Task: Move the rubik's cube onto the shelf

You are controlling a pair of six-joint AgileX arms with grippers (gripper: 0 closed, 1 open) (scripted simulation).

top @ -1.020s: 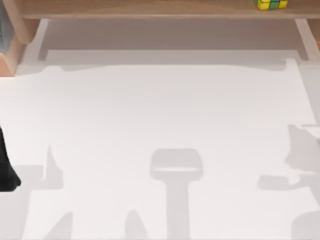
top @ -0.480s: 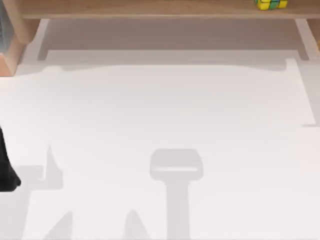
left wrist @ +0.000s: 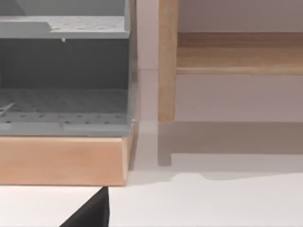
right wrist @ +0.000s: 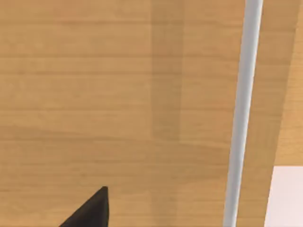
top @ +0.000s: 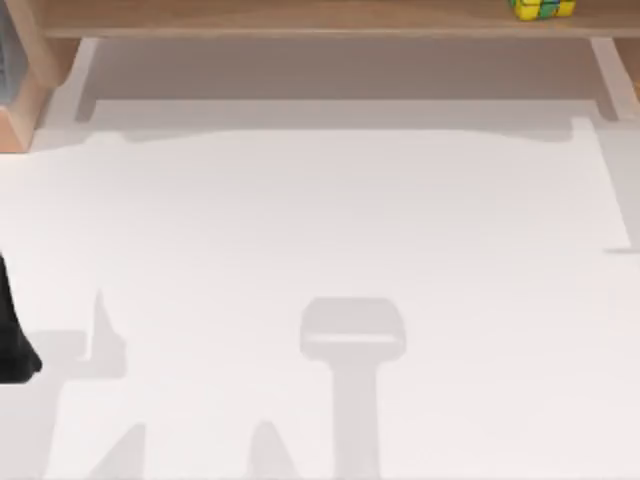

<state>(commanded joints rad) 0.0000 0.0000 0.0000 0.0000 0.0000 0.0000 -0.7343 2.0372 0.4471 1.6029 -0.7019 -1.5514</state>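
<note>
Rubik's cube (top: 541, 8): rests on shelf (top: 300, 18), far right. Right arm's shadow gone from tabletop (top: 330, 230): placement appears complete. Gripper states: cannot tell.

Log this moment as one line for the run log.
cube: resting on shelf, top view's right end | left arm: at table's left edge | task: cube placed
</note>
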